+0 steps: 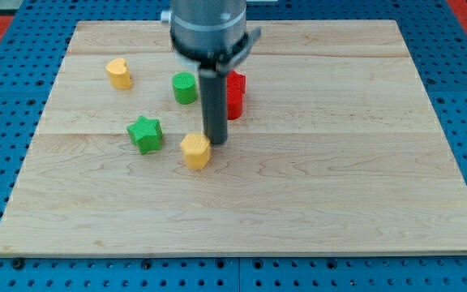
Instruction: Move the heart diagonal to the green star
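A yellow heart lies near the view's upper left of the wooden board. The green star lies below and to the right of it. A yellow block with flat sides, perhaps a pentagon, sits to the right of the star. My tip is down at the board, touching or nearly touching the upper right side of that yellow block. The tip is far from the heart.
A green round block stands above the yellow flat-sided block. A red block sits to its right, partly hidden behind my rod. The arm's grey housing hangs over the board's top middle. Blue pegboard surrounds the board.
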Tool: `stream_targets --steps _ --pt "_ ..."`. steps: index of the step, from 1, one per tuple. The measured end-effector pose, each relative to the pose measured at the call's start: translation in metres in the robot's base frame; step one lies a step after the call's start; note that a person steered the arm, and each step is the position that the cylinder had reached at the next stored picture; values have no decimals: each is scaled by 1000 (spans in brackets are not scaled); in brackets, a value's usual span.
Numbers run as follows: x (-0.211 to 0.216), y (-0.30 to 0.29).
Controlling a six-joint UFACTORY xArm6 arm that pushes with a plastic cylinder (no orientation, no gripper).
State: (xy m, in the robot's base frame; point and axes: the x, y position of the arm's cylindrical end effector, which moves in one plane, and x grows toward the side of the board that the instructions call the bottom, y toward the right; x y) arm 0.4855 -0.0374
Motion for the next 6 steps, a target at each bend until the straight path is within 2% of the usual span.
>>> stream_targets --steps 1,2,3,5,6 --pt "38 -60" --pt "42 -142" --pt "19 -155" --pt "-114 -204" --pt "-180 -211"
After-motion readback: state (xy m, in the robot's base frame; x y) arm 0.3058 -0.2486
